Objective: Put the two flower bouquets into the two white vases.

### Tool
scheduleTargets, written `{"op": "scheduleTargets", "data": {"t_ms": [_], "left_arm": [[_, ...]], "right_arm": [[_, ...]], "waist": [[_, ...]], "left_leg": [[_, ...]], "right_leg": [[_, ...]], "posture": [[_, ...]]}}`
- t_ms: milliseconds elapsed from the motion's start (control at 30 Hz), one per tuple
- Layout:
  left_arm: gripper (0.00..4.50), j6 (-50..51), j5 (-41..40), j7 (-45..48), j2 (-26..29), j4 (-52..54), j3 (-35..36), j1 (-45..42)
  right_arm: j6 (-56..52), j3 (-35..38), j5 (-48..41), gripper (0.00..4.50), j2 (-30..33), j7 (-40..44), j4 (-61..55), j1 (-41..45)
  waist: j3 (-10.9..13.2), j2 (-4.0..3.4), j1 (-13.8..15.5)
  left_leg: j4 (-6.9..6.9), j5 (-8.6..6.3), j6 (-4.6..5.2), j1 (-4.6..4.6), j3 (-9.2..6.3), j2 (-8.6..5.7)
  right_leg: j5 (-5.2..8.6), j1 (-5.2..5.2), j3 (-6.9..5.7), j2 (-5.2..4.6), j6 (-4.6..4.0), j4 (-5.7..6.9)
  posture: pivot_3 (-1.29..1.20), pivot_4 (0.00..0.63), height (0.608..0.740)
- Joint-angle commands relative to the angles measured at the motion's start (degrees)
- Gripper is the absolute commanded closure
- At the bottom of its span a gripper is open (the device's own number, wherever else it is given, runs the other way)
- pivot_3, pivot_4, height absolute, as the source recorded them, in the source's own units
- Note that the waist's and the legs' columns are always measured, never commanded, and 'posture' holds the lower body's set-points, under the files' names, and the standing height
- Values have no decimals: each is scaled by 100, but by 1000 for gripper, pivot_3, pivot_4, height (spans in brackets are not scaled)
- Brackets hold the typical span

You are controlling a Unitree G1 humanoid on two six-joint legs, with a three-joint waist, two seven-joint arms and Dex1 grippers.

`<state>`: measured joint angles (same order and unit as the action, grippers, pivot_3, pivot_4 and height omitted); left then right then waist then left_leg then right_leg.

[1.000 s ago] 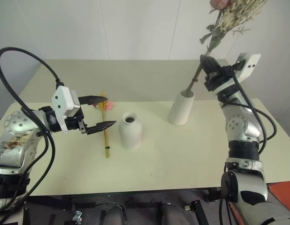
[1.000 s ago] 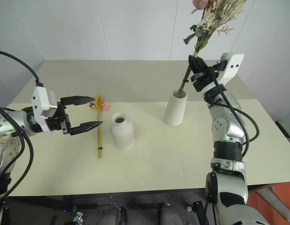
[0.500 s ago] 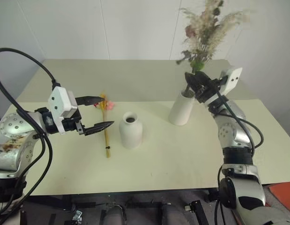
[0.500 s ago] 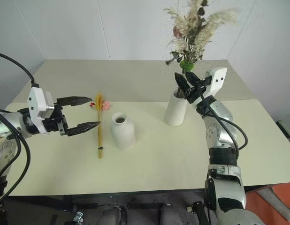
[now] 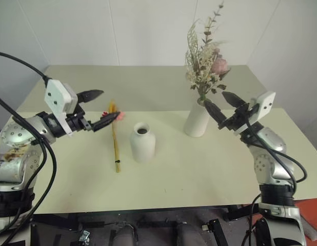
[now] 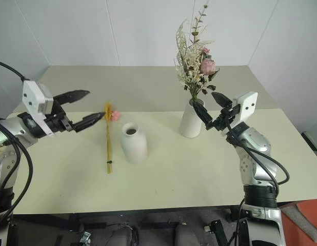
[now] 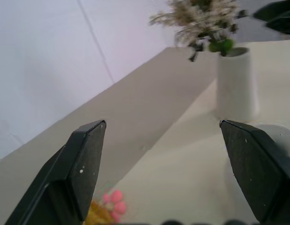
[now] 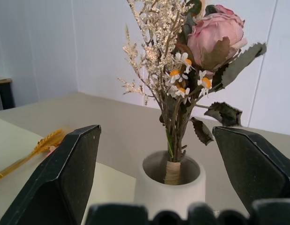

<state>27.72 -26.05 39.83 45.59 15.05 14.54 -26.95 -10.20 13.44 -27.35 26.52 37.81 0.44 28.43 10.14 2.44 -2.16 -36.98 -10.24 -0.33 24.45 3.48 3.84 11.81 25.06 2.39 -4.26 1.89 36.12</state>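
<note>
Separating yellow plume (image 5: 115, 139) from cylinder vase (image 5: 198, 119): bottle vase (image 5: 142, 142).

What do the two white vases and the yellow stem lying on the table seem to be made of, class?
Cylinder vase: probably ceramic, with a matte, even white surface and no shine. Bottle-shaped vase: likely the same matte ceramic, with a thick rim. Yellow stem: looks like dried wheat or straw, thin and stiff; it could be artificial.

A pale cream desk (image 5: 199, 169) stands against plain white panelled walls (image 5: 148, 31), with dark floor (image 5: 163, 225) below its front edge.
</note>
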Motion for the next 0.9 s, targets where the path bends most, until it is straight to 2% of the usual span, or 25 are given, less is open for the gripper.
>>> {"op": "scheduleTargets", "data": {"t_ms": [33, 100, 233, 333, 400, 500, 633, 767, 900], "left_arm": [[290, 1107, 1054, -1568, -34, 301, -414, -655], [290, 2315, 1149, -2201, -383, 233, -665, -1380], [290, 4963, 1139, -2560, -874, -360, -1296, -2679], [290, 6146, 1189, -2826, -1261, -604, -1389, -3073], [290, 6445, 1178, -2975, -1513, -820, -1235, -3136], [290, 6478, 1301, -3319, -1840, -1556, -799, -3330], [290, 6478, 1290, -3500, -2079, -2361, -275, -3553], [290, 6478, 1304, -3565, -2113, -2954, -416, -3623], [290, 6478, 1310, -3722, -2313, -3623, -165, -3792]], "right_arm": [[-293, 358, -350, 24, 451, 240, -494, -124], [-492, 390, -420, 24, 757, 388, -581, -164], [-1639, 256, -869, 24, 1886, 1222, -894, -101], [-1914, 78, -899, 24, 2674, 1933, -1105, -100], [-1850, 13, -817, 24, 3085, 2382, -1210, -150], [-1805, 26, -772, 24, 3363, 2655, -1211, -157], [-1834, 64, -668, 24, 3358, 2471, -1261, -108], [-1882, 147, -674, 24, 3250, 2255, -1374, -222], [-1857, 167, -603, 24, 3203, 2053, -1578, -397]], "waist": [[1, 2, 41], [2, 4, 112], [1, 5, 169], [1, 5, 128], [2, 6, 98], [4, 9, 63], [4, 10, 70], [4, 10, 126], [5, 12, 158]], "left_leg": [[0, 0, 0, -2, 0, -1], [-2, 0, 0, -6, -3, -3], [-16, 0, 0, -3, -6, -13], [-6, -1, 1, -8, -9, -14], [-1, -2, 2, -8, -12, -14], [0, -1, 2, -11, -25, -10], [-2, -1, 1, -13, -28, -15], [-1, -1, 1, -9, -28, -22], [-2, -1, 0, -2, -30, -32]], "right_leg": [[0, -1, 0, 0, 1, 1], [1, -8, -1, 1, 4, -1], [14, -15, -2, -4, 30, -2], [17, -18, 0, -4, 33, -11], [17, -12, 2, 0, 33, -9], [18, -9, 2, 13, 33, -4], [18, -10, 3, 9, 35, -4], [12, -10, 3, 1, 24, -5], [3, -8, 0, -9, 10, -6]], "posture": [[0, 150, 740], [0, 150, 740], [0, 150, 740], [0, 150, 740], [0, 150, 740], [0, 150, 740], [0, 150, 740], [0, 150, 740], [0, 150, 740]]}}
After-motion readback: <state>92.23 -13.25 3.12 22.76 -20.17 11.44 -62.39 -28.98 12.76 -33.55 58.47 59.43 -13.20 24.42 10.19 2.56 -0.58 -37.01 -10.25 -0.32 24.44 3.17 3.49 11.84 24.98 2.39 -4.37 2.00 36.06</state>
